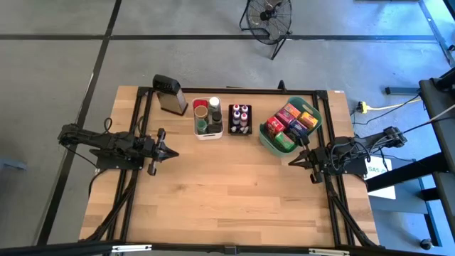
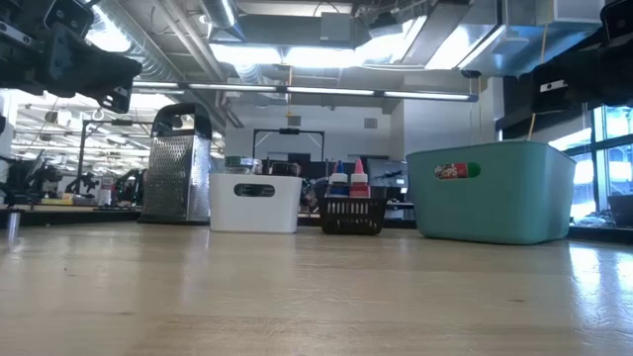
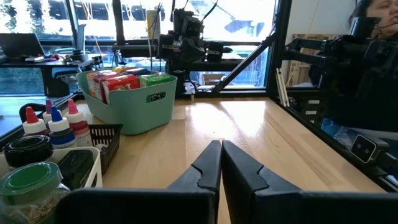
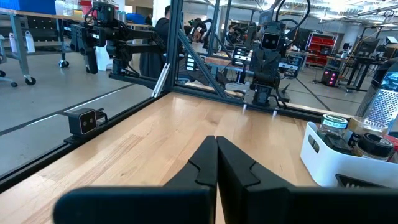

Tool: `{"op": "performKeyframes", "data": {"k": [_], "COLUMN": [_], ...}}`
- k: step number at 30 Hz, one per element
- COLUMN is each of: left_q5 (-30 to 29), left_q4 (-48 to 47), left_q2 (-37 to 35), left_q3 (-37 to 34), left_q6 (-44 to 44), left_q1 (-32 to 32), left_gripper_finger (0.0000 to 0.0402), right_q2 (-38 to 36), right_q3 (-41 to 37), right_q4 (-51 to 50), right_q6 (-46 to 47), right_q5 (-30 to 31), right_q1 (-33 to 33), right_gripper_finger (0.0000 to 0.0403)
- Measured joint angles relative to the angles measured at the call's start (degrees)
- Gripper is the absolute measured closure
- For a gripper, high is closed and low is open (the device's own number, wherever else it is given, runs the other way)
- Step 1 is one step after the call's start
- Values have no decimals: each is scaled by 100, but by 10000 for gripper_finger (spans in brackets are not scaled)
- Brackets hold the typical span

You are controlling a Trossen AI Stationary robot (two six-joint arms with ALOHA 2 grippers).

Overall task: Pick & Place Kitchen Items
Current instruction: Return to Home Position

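High view: the arms reach in from the left and right edges of the worktop (image 1: 227, 199). The left tool (image 1: 170, 151) and right tool (image 1: 291, 161) each have fingers pressed together and empty, tips pointing inward. The kitchen items (image 1: 288, 114) sit toward the far edge. Round lidded jars fill the white bin (image 1: 210, 136), and capped plastic bottles the black tray (image 1: 239, 134). Glossy boxes, apparently on end, fill the teal basket (image 1: 269, 147), nearest the right tool.
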Motion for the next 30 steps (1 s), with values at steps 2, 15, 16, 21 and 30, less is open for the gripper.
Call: {"op": "performKeyframes", "data": {"k": [2, 15, 16, 21, 30], "left_q5": [0, 0, 0, -1, -2], "left_q4": [1, 0, 0, 2, 2], "left_q2": [0, 0, 0, 0, 0], "left_q3": [0, 1, 1, 0, 0], "left_q6": [0, 0, 0, 0, 0], "left_q1": [1, 1, -1, -1, 0], "left_gripper_finger": [393, 393, 393, 391, 393], "right_q2": [-1, 0, -1, -1, 0], "right_q3": [0, 0, 0, 0, 0], "right_q4": [-1, -2, 0, -2, 1], "right_q6": [0, -1, 0, 0, -1], "right_q5": [2, -1, 0, -1, -1], "right_q1": [-1, -1, -1, 0, -1], "right_gripper_finger": [400, 400, 400, 400, 400]}}
